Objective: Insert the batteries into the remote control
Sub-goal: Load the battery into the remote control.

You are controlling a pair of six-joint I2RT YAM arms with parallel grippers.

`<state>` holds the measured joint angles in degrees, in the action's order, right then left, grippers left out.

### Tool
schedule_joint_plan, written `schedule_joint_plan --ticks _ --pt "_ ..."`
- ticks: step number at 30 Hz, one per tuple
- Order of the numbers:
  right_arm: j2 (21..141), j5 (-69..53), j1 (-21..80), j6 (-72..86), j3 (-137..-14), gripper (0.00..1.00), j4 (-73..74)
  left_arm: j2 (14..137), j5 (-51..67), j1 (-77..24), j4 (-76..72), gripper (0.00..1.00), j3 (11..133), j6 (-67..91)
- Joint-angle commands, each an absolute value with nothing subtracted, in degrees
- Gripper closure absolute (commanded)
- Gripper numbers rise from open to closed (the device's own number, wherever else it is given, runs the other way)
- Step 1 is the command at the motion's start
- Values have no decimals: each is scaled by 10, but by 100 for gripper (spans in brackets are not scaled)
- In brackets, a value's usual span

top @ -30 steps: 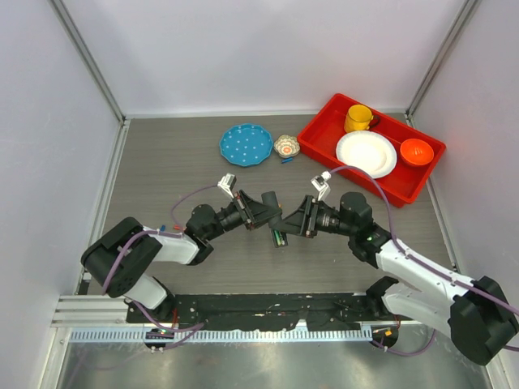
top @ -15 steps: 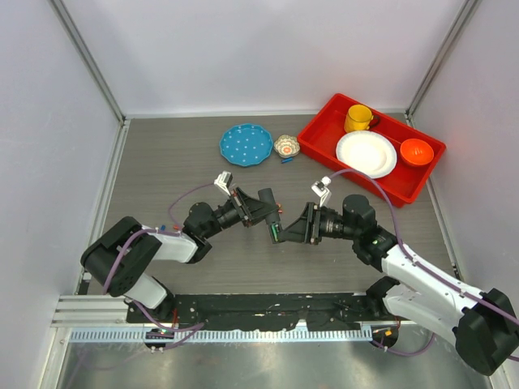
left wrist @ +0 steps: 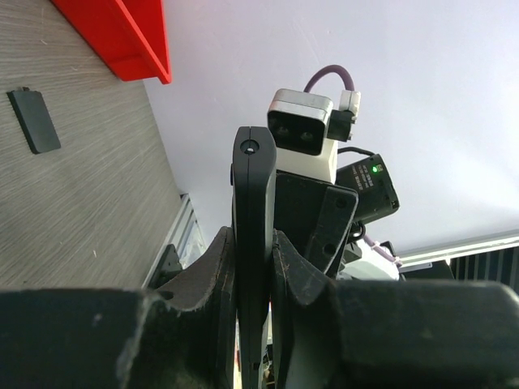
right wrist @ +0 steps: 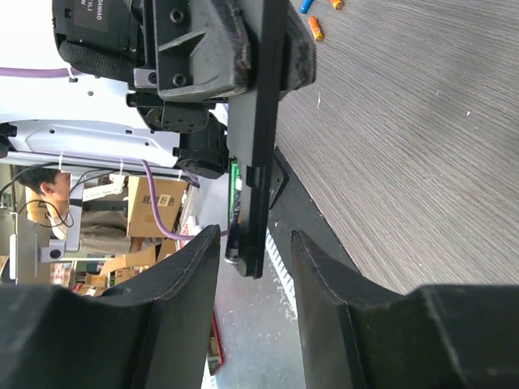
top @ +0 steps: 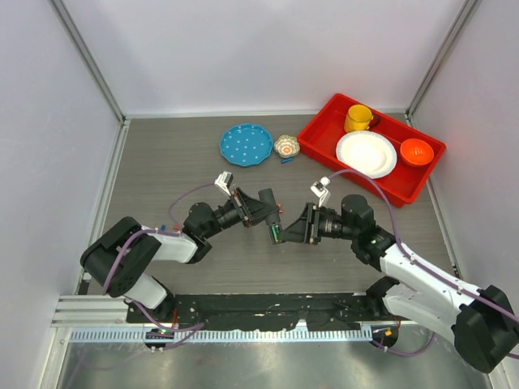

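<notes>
1. Left claw [top: 272, 215]: I am clamping it tight on a slim, flat black plastic remote control [left wrist: 254, 203]. I am holding the bar edge-on, above the grey wood-grain table [top: 162, 170], with its free end pointing at my other arm.
2. Right claw [right wrist: 255, 237]: I am keeping its fingers [right wrist: 174, 316] apart. The remote's free end is lying in the gap between them, with clear space showing on both sides.
3. Thin green sliver [right wrist: 234, 183]: it is showing along the remote's edge near that end. It is too small to tell what it is.
4. Small flat black rectangular piece [left wrist: 34, 120]: it is lying on the table, well apart from both claws.
5. Short orange sticks [right wrist: 316, 29]: they are lying on the table beyond my left claw.
6. Red plastic tray [top: 320, 134]: it is sitting at the far right, carrying a yellow mug [top: 357, 118], a white round plate [top: 366, 154] and an orange bowl [top: 416, 151].
7. Blue dotted plate [top: 246, 144]: it is lying left of the tray, with a small patterned bowl [top: 286, 146] between the two.
</notes>
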<state>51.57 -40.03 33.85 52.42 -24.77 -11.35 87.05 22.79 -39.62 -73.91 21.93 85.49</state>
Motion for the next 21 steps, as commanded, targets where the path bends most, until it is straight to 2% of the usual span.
schedule_joint_plan --ticks 1,8,15,21 --pt "533 -401 336 526 -247 55 -156 850 239 -395 -886 100 224 862" --pt "544 -400 336 528 -246 58 -162 850 242 -395 -885 100 225 865" --pt "548 -387 336 535 -240 71 -168 852 243 -395 -886 100 229 867" --pt "551 -358 336 546 -243 77 -171 852 243 -398 -886 100 229 867"
